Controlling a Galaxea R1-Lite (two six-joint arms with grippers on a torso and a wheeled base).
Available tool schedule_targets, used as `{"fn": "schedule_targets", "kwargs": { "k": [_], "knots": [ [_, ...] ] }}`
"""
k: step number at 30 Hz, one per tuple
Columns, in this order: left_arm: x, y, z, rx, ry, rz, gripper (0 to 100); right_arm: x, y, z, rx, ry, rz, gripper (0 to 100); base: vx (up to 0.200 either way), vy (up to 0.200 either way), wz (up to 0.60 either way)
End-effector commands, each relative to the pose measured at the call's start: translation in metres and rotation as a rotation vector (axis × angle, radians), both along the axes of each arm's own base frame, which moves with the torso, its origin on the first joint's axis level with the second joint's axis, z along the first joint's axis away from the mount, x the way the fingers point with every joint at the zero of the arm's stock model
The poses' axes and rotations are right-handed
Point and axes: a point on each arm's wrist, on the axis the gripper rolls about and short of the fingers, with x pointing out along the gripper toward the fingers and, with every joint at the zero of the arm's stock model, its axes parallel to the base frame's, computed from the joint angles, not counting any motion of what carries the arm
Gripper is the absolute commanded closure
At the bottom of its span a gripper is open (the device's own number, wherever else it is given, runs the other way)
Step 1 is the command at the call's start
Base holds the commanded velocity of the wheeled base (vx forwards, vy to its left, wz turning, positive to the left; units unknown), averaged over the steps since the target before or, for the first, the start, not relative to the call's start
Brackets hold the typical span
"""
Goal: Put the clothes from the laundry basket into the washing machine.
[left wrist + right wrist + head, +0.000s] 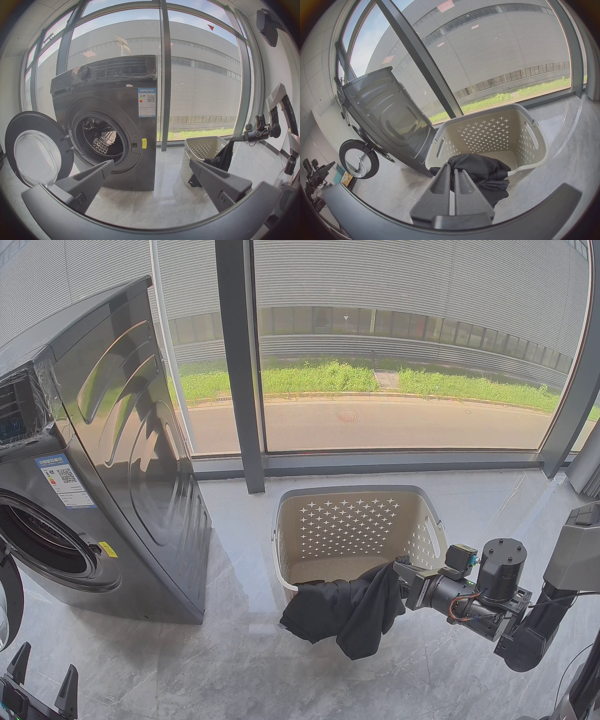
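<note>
Currently the right gripper (398,571) pinches tight on a bunched fold of the black garment (350,609), which drapes over the near rim of the basket (350,491), mostly hanging outside. Likely light, soft, limp; it will sag and swing, so the bunched top fold is the hold. The left gripper (45,665) is spread wide, empty, near left by the washer (125,446).

floor: pale grey marbled tile (237,665) | on it, robot's left: dark grey front-load washing machine (144,446) | near window, apart from machine: beige perforated plastic laundry basket (350,524), upright
</note>
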Motion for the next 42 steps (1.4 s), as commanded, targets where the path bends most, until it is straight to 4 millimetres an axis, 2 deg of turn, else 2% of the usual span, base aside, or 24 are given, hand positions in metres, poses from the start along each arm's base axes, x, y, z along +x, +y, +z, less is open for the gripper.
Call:
{"fn": "schedule_targets", "kwargs": {
  "k": [1,3,6,9,10,16,18,21,24,42],
  "knots": [
    [0.000,0.000,-0.005,0.000,0.000,0.000,0,0.001,-0.001,-0.014,-0.027,0.046,-0.003,100,0.000,0.000,0.00],
    [0.000,0.000,-0.004,0.000,-0.003,0.000,0,0.007,0.001,-0.036,-0.059,0.099,-0.009,100,0.000,0.000,0.00],
    [0.000,0.000,-0.004,0.000,-0.003,0.000,0,0.014,0.004,-0.058,-0.080,0.115,-0.011,100,0.000,0.000,0.00],
    [0.000,0.000,-0.004,0.000,-0.003,0.000,0,0.020,0.007,-0.068,-0.094,0.127,-0.010,100,0.000,0.000,0.00],
    [0.000,0.000,-0.004,0.000,-0.003,0.000,0,0.021,0.007,-0.069,-0.096,0.127,-0.010,0,0.000,0.000,0.00],
    [0.000,0.000,-0.004,0.000,-0.001,0.000,0,0.025,0.009,-0.077,-0.105,0.136,-0.012,0,0.000,0.000,0.00],
    [0.000,0.000,-0.004,0.000,-0.003,0.000,0,0.028,-0.001,-0.088,-0.152,0.156,-0.037,0,0.000,0.000,0.00],
    [0.000,0.000,-0.005,0.000,-0.001,0.000,0,0.029,-0.006,-0.095,-0.174,0.172,-0.047,0,0.000,0.000,0.00],
    [0.000,0.000,-0.005,0.000,-0.001,0.000,0,0.033,-0.011,-0.110,-0.204,0.218,-0.062,0,0.000,0.000,0.00],
    [0.000,0.000,-0.004,0.000,-0.003,0.000,0,0.073,0.005,-0.129,-0.220,0.262,-0.064,0,0.000,0.000,0.00]
  ]
}}
